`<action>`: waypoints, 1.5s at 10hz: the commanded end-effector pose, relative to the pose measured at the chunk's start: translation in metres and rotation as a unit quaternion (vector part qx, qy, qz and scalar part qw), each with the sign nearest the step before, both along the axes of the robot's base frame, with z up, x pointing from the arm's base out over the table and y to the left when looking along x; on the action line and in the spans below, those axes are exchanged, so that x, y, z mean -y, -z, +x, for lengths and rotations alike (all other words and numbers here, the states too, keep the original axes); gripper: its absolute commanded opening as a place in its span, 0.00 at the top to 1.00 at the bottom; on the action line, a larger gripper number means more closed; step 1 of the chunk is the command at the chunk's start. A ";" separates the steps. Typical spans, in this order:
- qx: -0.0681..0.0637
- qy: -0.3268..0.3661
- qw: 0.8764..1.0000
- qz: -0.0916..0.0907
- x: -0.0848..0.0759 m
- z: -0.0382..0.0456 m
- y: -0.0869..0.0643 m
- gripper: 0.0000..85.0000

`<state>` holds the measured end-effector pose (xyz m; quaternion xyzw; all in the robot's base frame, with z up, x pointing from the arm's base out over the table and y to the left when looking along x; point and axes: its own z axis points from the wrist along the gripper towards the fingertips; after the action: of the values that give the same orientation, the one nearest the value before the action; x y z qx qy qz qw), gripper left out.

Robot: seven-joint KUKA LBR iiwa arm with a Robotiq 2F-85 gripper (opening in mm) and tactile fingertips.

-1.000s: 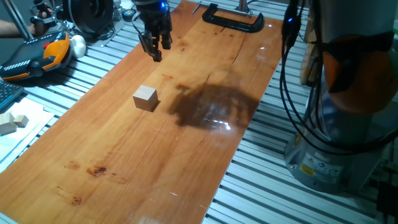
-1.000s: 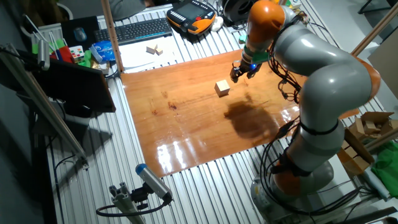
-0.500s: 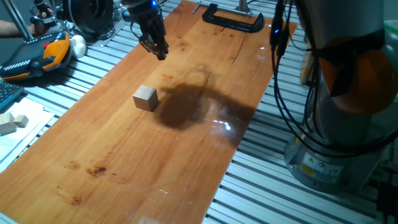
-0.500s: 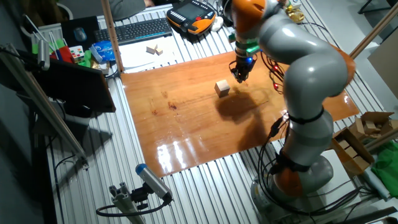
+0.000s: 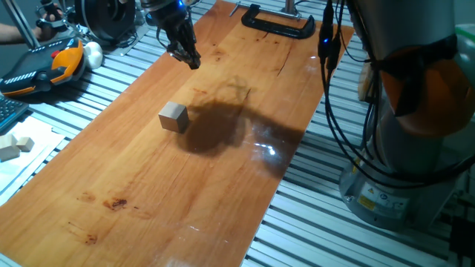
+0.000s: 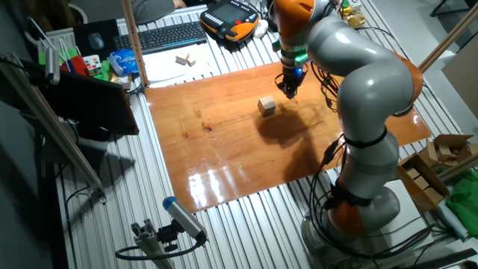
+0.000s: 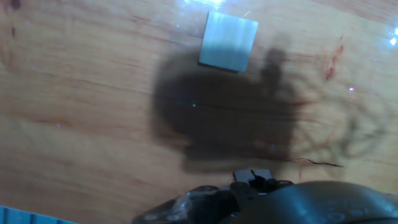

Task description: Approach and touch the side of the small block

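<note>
The small block (image 5: 174, 117), a pale tan wooden cube, sits on the wooden board (image 5: 148, 193); it also shows as the small block (image 6: 267, 106) and, near the top edge of the hand view, as the small block (image 7: 229, 42). My gripper (image 5: 191, 62) hangs above the board beyond the block, well apart from it, with the fingers pressed together and nothing between them. From the other side the gripper (image 6: 289, 92) is just to the right of the cube. The arm's dark shadow lies beside the block.
A black clamp (image 5: 278, 22) lies at the board's far end. An orange and black teach pendant (image 5: 44, 67) sits left of the board. Flat pale wood pieces (image 5: 15, 146) rest on white paper. The robot base (image 5: 393, 185) stands at the right.
The arm has swung round over the last second, turning the gripper on the spot. Its shadow has slid closer to the block. The block has not moved.
</note>
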<state>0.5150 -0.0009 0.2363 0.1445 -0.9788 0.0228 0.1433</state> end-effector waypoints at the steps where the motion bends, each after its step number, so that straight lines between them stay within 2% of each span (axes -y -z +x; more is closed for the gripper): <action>1: 0.004 0.008 1.000 0.004 0.001 -0.0001 0.000 0.99; 2: 0.009 0.022 1.000 0.012 0.003 0.0000 -0.001 0.99; 3: 0.020 0.047 0.998 0.035 0.006 0.0004 -0.002 0.99; 4: 0.028 0.068 0.996 0.047 0.007 0.0005 -0.002 0.99; 7: 0.036 0.089 0.994 0.045 0.007 0.0004 -0.002 0.99; 8: 0.037 0.099 0.993 0.050 0.007 0.0004 -0.002 0.99; 9: 0.035 0.116 0.989 0.082 0.007 0.0004 -0.002 0.99; 10: 0.037 0.135 0.981 0.132 0.007 0.0004 -0.002 0.99; 11: 0.037 0.160 0.973 0.162 0.007 0.0004 -0.002 0.99; 12: 0.033 0.181 0.968 0.168 0.007 0.0004 -0.002 0.99; 15: 0.030 0.217 0.962 0.162 0.007 0.0004 -0.002 0.99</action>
<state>0.5152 -0.0082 0.2389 -0.0518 -0.9814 -0.1610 0.0913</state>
